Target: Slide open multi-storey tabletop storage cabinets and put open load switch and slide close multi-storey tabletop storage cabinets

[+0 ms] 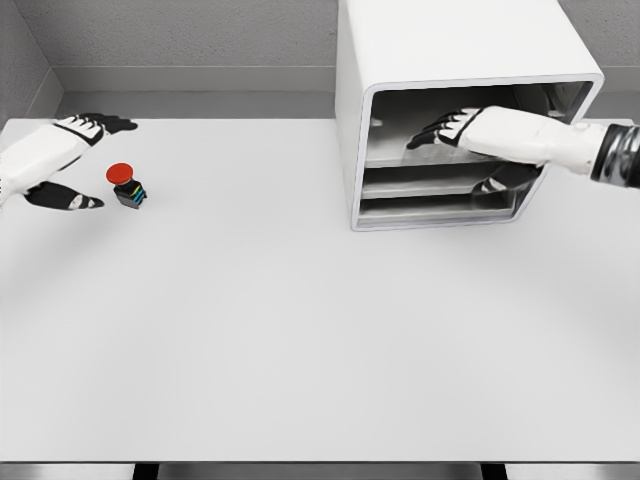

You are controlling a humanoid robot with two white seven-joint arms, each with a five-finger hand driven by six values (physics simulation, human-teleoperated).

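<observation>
On my feed the left hand point(60, 160) comes in at the far left edge of the broad white tabletop point(300, 340), a white palm with black fingers; I see the fingers spread, with the thumb low and the other fingers stretched out above, and nothing held between them. Just to the right of that hand, in the opening between thumb and fingers but apart from both, sits the small load switch with a round red button on a dark body point(126, 186), showing a bit of blue-green at its side; it rests on the table near the far left. The middle of the table is plain white surface as I pan across. Farther right, toward the far side, stands the white box-shaped multi-storey storage cabinet point(450, 50), its open front facing me and slightly left, with grey shelves or trays stacked inside. My right arm enters from the right edge, white forearm with a dark cuff, and the right hand point(455, 128) reaches into the upper level of the cabinet, its black fingers extended toward the left inner wall. I can see those fingers lying fairly straight and loose, gripping nothing I can make out. The black thumb of the hand shows low, at the level below.
</observation>
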